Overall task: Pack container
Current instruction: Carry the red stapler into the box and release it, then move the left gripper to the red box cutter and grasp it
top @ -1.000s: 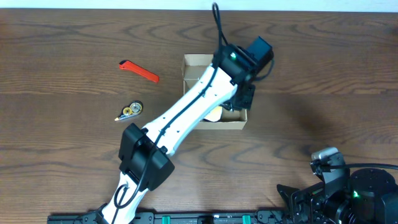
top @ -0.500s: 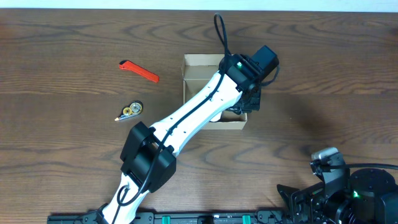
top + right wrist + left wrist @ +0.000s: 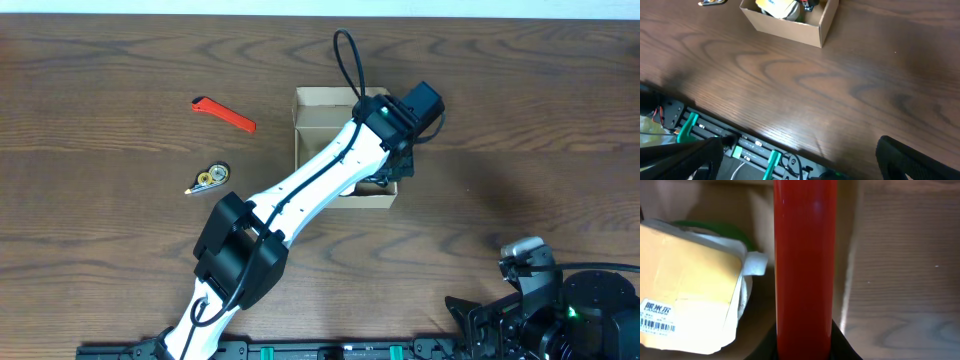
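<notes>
The container is a tan cardboard box, open at the top, in the middle of the table. My left gripper reaches over its right side. In the left wrist view the left gripper is shut on a red cylindrical stick that stands just inside the box's right wall. A yellow packet with a barcode label lies in the box to the left, with something green behind it. My right gripper is open and empty, parked at the table's front right.
A red tool and a small tape dispenser lie on the table left of the box. The box also shows at the top of the right wrist view. The right arm's base sits at the front right edge.
My left gripper has shifted only slightly over the box's right side. The right arm has not moved.
</notes>
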`<move>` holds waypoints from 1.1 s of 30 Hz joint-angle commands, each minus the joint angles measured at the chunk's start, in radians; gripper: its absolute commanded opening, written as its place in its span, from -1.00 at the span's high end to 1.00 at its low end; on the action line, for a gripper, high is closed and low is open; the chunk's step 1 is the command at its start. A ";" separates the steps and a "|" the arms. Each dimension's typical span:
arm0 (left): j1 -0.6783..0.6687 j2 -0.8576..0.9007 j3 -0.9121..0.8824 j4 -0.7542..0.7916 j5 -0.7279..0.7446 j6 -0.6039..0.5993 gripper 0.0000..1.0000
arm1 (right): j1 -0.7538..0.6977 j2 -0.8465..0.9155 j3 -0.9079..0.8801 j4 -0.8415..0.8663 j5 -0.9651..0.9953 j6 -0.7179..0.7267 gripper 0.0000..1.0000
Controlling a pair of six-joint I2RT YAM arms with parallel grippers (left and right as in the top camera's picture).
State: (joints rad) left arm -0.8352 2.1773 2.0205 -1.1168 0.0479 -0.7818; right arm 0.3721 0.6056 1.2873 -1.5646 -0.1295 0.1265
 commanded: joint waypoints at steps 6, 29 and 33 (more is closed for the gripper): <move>-0.004 0.001 -0.002 0.014 -0.020 -0.009 0.88 | 0.011 -0.003 0.001 0.000 0.010 0.011 -0.98; 0.112 -0.264 0.079 -0.054 -0.306 0.089 -0.25 | 0.011 -0.003 0.001 0.000 0.010 0.011 -0.99; 0.232 -0.338 0.079 -0.133 -0.375 -0.030 -0.23 | 0.011 -0.003 0.001 0.000 0.010 0.011 -0.99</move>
State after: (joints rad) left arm -0.6880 1.8851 2.0830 -1.2121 -0.2043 -0.7200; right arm 0.3721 0.6056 1.2873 -1.5646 -0.1291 0.1265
